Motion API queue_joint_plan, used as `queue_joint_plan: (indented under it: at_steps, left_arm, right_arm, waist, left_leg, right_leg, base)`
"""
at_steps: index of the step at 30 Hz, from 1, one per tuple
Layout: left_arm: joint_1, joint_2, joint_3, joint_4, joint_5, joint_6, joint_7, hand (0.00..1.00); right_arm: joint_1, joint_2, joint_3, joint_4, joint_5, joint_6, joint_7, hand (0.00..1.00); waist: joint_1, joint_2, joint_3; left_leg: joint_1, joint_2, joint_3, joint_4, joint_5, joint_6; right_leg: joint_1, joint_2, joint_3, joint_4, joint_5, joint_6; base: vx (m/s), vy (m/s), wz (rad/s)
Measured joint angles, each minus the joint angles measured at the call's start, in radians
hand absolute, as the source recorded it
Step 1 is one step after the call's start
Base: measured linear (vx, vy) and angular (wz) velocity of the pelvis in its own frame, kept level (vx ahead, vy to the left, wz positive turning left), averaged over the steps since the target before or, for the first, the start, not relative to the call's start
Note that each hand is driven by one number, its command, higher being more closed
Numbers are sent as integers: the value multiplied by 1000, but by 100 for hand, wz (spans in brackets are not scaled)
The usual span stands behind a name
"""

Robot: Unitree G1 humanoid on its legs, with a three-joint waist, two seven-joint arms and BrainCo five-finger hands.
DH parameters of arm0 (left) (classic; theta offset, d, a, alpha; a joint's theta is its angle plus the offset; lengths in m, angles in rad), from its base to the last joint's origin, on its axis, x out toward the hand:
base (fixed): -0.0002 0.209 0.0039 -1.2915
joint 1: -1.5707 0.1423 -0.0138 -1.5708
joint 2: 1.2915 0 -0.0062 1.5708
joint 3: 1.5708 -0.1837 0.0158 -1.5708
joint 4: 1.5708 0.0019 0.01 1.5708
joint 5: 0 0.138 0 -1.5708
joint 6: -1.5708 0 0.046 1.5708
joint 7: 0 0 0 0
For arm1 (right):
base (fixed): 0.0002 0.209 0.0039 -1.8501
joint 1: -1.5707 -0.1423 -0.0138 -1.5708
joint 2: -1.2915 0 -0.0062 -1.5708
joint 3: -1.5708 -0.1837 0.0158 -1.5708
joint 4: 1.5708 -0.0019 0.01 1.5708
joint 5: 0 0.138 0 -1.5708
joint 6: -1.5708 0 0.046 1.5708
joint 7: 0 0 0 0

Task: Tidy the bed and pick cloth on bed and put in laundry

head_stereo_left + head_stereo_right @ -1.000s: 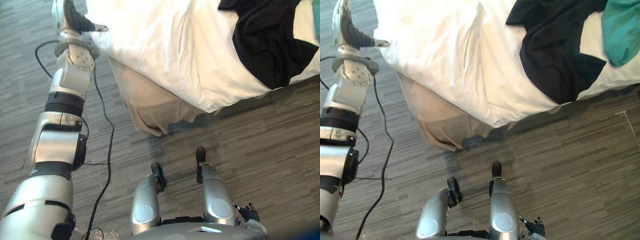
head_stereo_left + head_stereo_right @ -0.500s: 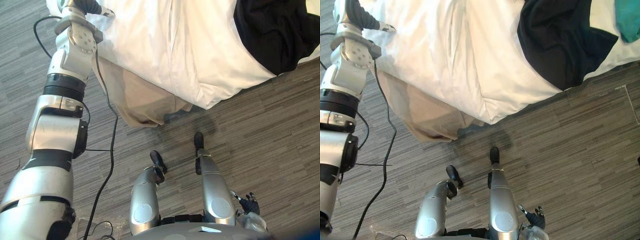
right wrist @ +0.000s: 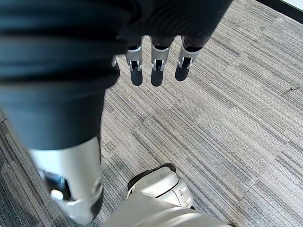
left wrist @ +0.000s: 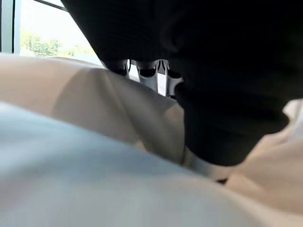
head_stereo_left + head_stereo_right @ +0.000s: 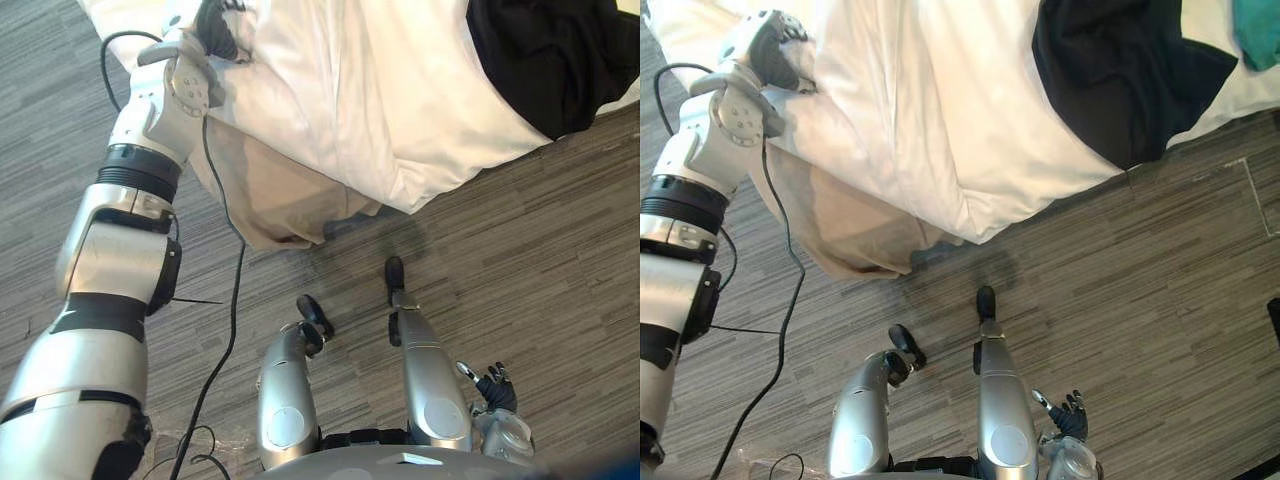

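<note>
Grey plank-patterned flooring [image 5: 560, 250] runs under and around one bed, whose corner reaches into the upper part of both head views. Its top is covered by one rumpled white duvet [image 5: 380, 100] that hangs over the near edge. Below the corner, one beige bed skirt [image 5: 270, 200] droops to the floor in loose folds. Two loose pieces of cloth lie on the duvet toward the robot's right. One is a large black garment [image 5: 550, 60], spread flat with its lower edge close to the side of the bed. The other is a single teal cloth [image 5: 1258, 22], just beyond the black garment at the far right corner of the right eye view; whether the two touch is not clear. The left hand [image 5: 770, 50] is stretched out to the bed's left corner and rests on the white duvet, well apart from both cloths. Whether it has taken hold of the bedding or merely lies on it cannot be told, since the left wrist view has it sunk behind a fold of pale fabric. The right hand [image 3: 157, 64] hangs low beside the robot, over bare floor, its fingers straight and apart, with nothing in it.
</note>
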Motion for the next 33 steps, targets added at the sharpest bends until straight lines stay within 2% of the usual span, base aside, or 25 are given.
queue_joint_plan:
  at_steps: [5, 9, 10, 15, 16, 19, 20, 22, 24, 26, 28, 29, 33]
  left_arm:
    - [71, 6, -37, -2, 2, -18, -23, 100]
    - [186, 9, -104, -9, 3, -25, -58, 100]
    - [205, 14, -110, -18, 3, -26, -59, 100]
    - [458, 87, -111, -113, -34, -31, -71, 100]
    - [506, 113, -105, -142, -42, -41, -70, 0]
    - [620, 153, -20, -199, -50, -65, -49, 0]
    - [631, 156, -6, -202, -50, -68, -47, 0]
    - [689, 157, 56, -214, -50, -71, -31, 0]
    - [726, 158, 96, -201, -49, -70, -13, 0]
    - [764, 158, 140, -192, -48, -64, -4, 0]
    - [845, 158, 244, -183, -47, -34, 6, 0]
    - [862, 157, 262, -178, -47, -28, 13, 0]
    - [1030, 131, 458, -138, -70, 2, 43, 0]
  right_arm:
    - [-2, -25, 40, 7, -2, 8, 10, 0]
    - [4, -32, 43, 40, -12, 27, 16, 0]
    - [5, -34, 45, 41, -13, 29, 16, 0]
    - [54, -45, 63, 48, -53, 32, 25, 0]
    - [73, -44, 62, 51, -60, 33, 30, 0]
    - [99, -42, 31, 105, -93, 38, 36, 0]
    - [100, -43, 29, 117, -93, 40, 37, 0]
    - [104, -41, 8, 167, -100, 45, 39, 0]
    - [104, -41, -5, 184, -125, 44, 42, 0]
    - [105, -41, -6, 195, -129, 45, 42, 0]
    - [105, -39, -17, 211, -130, 51, 41, 0]
    - [105, -38, -22, 215, -130, 54, 41, 0]
    - [108, -27, -57, 243, -130, 66, 41, 0]
  waist:
    - [0, 2, -8]
    - [1, 1, -76]
    - [1, 1, -77]
    - [12, 6, -144]
    - [17, 6, -152]
    - [23, 4, -167]
    - [23, 5, -168]
    - [22, 8, -208]
    - [21, 8, -214]
    - [22, 8, -214]
    - [31, 8, -222]
    - [33, 8, -225]
    - [68, 1, -278]
  left_leg:
    - [32, 5, -14, -1, 0, 0]
    - [71, 1, -26, -30, 0, 0]
    - [83, 0, -30, -35, 0, 0]
    - [167, -30, -53, -116, 35, -9]
    - [186, -44, -66, -146, 50, -11]
    - [238, -74, -99, -220, 94, -19]
    - [248, -76, -100, -232, 99, -20]
    - [272, -96, -131, -303, 139, -24]
    - [303, -107, -154, -345, 163, -29]
    - [322, -112, -178, -373, 180, -33]
    - [328, -112, -210, -409, 206, -36]
    - [329, -112, -218, -416, 211, -38]
    - [331, -109, -261, -462, 246, -42]
  right_leg:
    - [42, 2, -15, 0, -2, 0]
    - [91, -4, -47, 1, -35, 1]
    - [102, -4, -52, 1, -38, -2]
    - [166, -21, -85, 16, -71, -7]
    - [181, -27, -97, 15, -78, -6]
    - [226, -43, -133, 11, -90, -9]
    - [237, -45, -142, 8, -91, -9]
    - [256, -53, -176, -4, -94, -13]
    - [288, -53, -195, -20, -96, -16]
    - [313, -50, -216, -34, -98, -17]
    - [333, -44, -250, -48, -102, -23]
    - [339, -43, -261, -53, -102, -24]
    - [355, -30, -293, -75, -106, -28]
  base:
    - [-82, -38, 7]
    - [-50, -47, 17]
    - [-8, -67, 26]
    - [28, -53, 20]
    - [47, -30, 24]
    - [87, -49, 40]
    - [54, -30, 39]
    - [58, -32, 39]
    - [64, -34, 31]
    - [19, -30, 33]
    - [-10, -64, 41]
    - [-18, -76, 40]
    - [-24, -49, 27]
